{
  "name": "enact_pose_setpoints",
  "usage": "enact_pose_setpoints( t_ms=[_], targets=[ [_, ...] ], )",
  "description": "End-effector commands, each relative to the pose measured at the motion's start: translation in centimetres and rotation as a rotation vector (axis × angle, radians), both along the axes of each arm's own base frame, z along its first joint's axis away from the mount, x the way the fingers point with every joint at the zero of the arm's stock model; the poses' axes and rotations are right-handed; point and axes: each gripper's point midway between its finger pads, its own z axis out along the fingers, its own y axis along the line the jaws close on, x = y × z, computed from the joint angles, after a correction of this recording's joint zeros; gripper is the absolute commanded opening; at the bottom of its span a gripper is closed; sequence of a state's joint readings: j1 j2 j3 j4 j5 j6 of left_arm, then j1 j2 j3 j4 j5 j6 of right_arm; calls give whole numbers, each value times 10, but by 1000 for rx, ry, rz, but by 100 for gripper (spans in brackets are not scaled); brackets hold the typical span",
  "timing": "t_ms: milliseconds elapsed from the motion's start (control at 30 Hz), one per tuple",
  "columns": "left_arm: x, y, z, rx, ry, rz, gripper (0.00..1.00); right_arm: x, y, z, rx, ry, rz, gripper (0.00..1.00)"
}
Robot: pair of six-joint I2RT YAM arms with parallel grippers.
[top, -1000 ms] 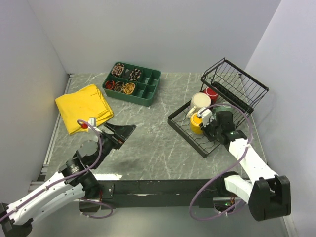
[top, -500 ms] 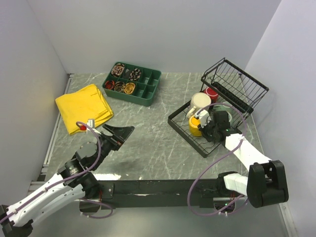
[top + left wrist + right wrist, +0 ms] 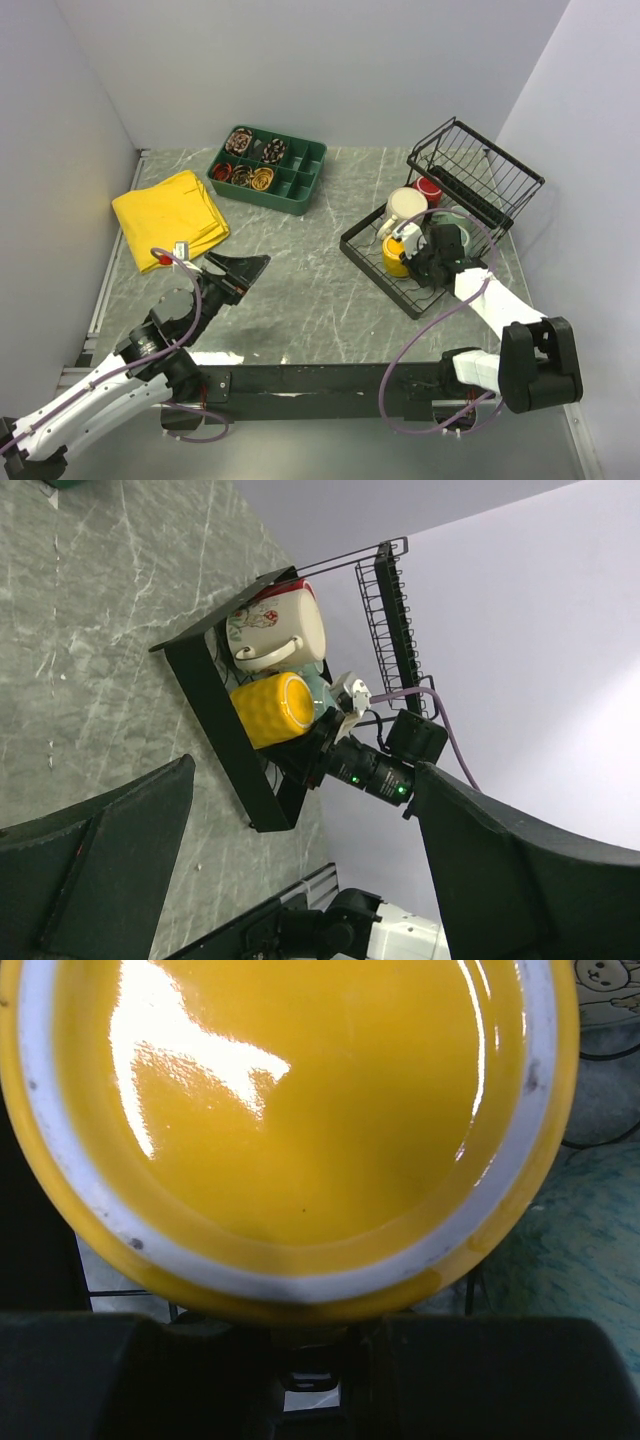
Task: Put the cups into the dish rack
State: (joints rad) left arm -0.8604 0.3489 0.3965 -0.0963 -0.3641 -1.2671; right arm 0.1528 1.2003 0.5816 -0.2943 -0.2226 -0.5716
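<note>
The black wire dish rack [image 3: 365, 250] stands at the right, its raised basket end [image 3: 480, 165] at the back. In it are a red mug [image 3: 430, 190], a cream mug [image 3: 406, 205] and a yellow mug [image 3: 396, 252]. My right gripper [image 3: 416, 257] is at the yellow mug, jaws close together at its lower rim. The mug's glossy base [image 3: 300, 1110] fills the right wrist view, with a teal mug [image 3: 575, 1225] just behind it. My left gripper [image 3: 255, 267] is open and empty over the table, left of the rack. The left wrist view shows the rack [image 3: 215, 710] and the yellow mug [image 3: 268, 708] standing upside down.
A dark green compartment tray [image 3: 290, 195] with small items sits at the back centre. A folded yellow cloth [image 3: 170, 215] lies at the left. Grey walls enclose the marble table on three sides.
My right arm has lowered its gripper slightly at the rack. The left gripper has drifted slightly left.
</note>
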Motion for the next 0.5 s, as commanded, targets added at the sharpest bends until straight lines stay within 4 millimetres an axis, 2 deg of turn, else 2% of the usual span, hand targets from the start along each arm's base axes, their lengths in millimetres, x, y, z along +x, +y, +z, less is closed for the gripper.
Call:
enact_pose_setpoints(
  t_ms=[0,200,233,367,467],
  targets=[
    [1,4,-6,12,4,16,96,14,2,11,-11,-48,16,21],
    [1,5,-4,15,-1,20,96,14,1,13,-15,-45,14,28],
    [1,5,-3,14,-2,20,96,13,1,12,-16,-41,14,35],
    [1,5,-3,15,-5,20,96,12,0,15,-18,-48,13,44],
    [1,5,-1,15,-9,20,96,12,0,19,-19,-52,12,45]
  ],
)
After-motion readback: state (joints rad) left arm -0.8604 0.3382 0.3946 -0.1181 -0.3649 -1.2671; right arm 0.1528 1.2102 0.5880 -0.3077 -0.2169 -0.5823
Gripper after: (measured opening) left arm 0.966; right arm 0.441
